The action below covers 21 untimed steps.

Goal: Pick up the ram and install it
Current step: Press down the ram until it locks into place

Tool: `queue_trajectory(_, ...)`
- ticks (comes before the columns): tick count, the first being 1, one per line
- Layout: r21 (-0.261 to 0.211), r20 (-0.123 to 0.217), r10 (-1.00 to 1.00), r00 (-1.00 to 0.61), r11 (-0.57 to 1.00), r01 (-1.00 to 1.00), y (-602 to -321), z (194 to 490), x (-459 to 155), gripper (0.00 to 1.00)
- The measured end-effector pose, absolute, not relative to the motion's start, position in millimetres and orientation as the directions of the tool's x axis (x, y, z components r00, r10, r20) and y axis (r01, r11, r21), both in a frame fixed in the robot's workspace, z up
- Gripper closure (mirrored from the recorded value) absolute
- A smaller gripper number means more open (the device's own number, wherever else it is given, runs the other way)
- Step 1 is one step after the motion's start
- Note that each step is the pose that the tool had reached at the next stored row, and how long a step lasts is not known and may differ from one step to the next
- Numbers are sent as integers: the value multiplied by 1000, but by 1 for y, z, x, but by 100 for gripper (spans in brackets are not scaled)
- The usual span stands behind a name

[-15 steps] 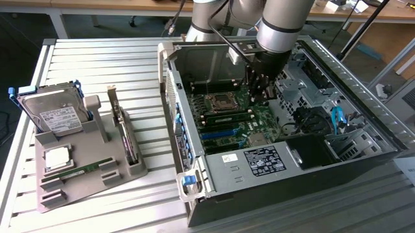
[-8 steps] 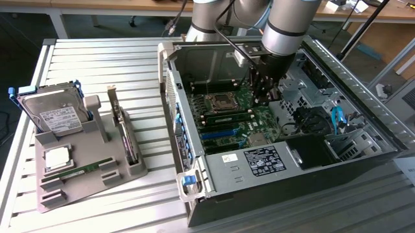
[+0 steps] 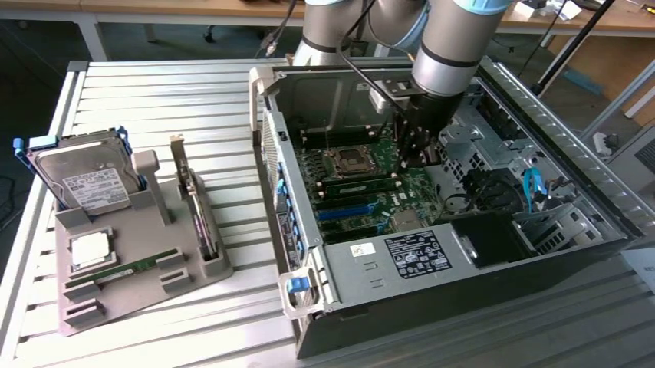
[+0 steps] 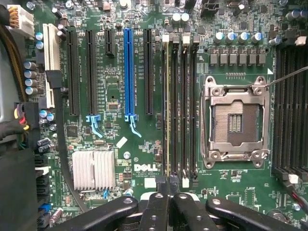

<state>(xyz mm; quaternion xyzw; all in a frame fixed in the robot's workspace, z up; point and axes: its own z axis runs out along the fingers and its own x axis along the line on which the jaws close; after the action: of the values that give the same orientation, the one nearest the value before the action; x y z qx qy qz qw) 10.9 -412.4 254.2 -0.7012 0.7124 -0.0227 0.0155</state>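
Reaching down into the open computer case (image 3: 409, 291), the arm held its gripper (image 3: 418, 157) low over the motherboard (image 4: 120, 159), just beside the empty processor socket (image 3: 348, 159).

From the wrist camera, the gripper (image 4: 168, 185) had its 2 black fingers (image 4: 155, 211) pressed together with no gap between them. Their tips met at the end of the ram (image 4: 167, 110). It stood on edge in the outermost of 4 parallel memory slots, the 1 farthest from the processor socket (image 4: 236, 120) and nearest the long blue slot (image 4: 128, 72). Only the stick's thin, pale top edge was visible, running the full length of that slot. Whether the closed fingers pinched the stick or merely rested on it could not be told. The other 3 slots beside it looked dark and unfilled. A finned silver heatsink (image 4: 94, 169) sat on the board beyond the blue slot.

Well apart from the case, toward the exterior view's left, a grey tray (image 3: 123, 307) lay on the slatted table (image 3: 164, 92). It carried a hard drive (image 3: 87, 180) standing in a blue frame, a square silver chip (image 3: 90, 249), a second green stick (image 3: 113, 271) standing on edge, and an expansion card (image 3: 195, 207) upright on its edge.
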Motion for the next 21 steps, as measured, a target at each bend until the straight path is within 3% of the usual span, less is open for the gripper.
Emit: queue_trajectory(21,-54,10,-1000,-16,16,-998,-412,236,11,89)
